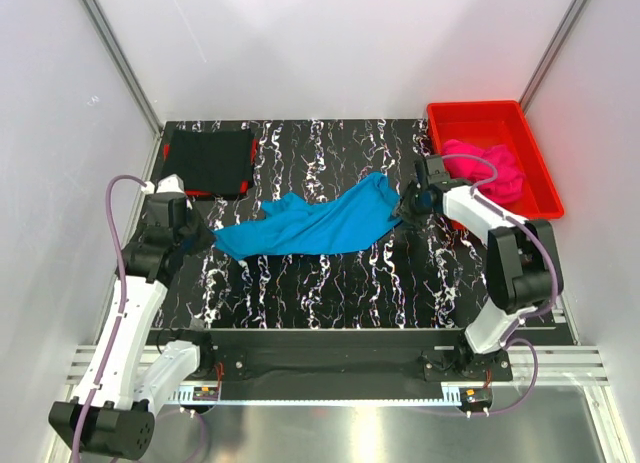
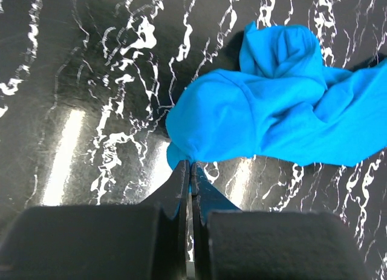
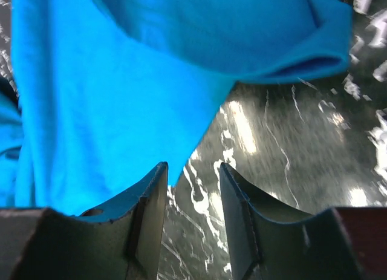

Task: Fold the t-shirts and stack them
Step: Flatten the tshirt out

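The turquoise-blue t-shirt (image 1: 310,223) lies crumpled and stretched across the middle of the black marbled table. My left gripper (image 1: 205,235) is shut on its left end, seen in the left wrist view (image 2: 189,165) with the blue cloth (image 2: 272,110) pinched between the fingertips. My right gripper (image 1: 408,205) is open at the shirt's right end; in the right wrist view (image 3: 192,171) the blue cloth (image 3: 109,98) lies just ahead and left of the jaws, nothing between them. The black folded t-shirt (image 1: 208,159) lies at the back left. The hot pink t-shirt (image 1: 490,168) sits in the red bin.
The red plastic bin (image 1: 470,115) stands at the back right of the table. White walls close in both sides and the back. A metal rail runs along the near edge by the arm bases.
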You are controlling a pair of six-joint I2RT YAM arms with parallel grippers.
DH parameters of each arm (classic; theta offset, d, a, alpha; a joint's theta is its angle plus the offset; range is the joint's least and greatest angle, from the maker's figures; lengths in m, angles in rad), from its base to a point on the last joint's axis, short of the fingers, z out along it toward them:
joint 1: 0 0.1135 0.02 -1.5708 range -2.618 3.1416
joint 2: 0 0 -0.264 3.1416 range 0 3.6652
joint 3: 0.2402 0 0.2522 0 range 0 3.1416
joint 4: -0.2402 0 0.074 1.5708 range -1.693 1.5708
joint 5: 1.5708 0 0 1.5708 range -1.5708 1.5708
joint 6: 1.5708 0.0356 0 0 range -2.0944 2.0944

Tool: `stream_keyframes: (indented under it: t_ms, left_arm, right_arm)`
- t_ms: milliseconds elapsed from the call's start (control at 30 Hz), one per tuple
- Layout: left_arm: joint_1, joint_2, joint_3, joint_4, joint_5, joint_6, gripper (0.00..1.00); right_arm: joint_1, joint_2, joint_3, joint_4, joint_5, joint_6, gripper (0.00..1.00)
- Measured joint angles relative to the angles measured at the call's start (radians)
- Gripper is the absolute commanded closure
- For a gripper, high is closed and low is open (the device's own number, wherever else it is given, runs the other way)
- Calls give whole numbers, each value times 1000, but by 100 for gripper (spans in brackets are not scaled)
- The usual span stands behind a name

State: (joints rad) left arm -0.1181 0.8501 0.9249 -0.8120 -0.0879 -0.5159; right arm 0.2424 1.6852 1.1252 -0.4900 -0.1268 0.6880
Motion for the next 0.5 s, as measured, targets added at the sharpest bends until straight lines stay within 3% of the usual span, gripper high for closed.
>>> stream_keyframes:
  t_ms: [400,467,500]
  left_arm:
    - [0,-5,-33,22,55,0,100]
    - [0,-6,-35,25,56,0,100]
    - [0,-6,-35,26,56,-1,100]
  right_arm:
    - [34,169,0,161,5,74,54]
    - [35,169,0,163,13,78,65]
    - [36,169,0,160,19,78,81]
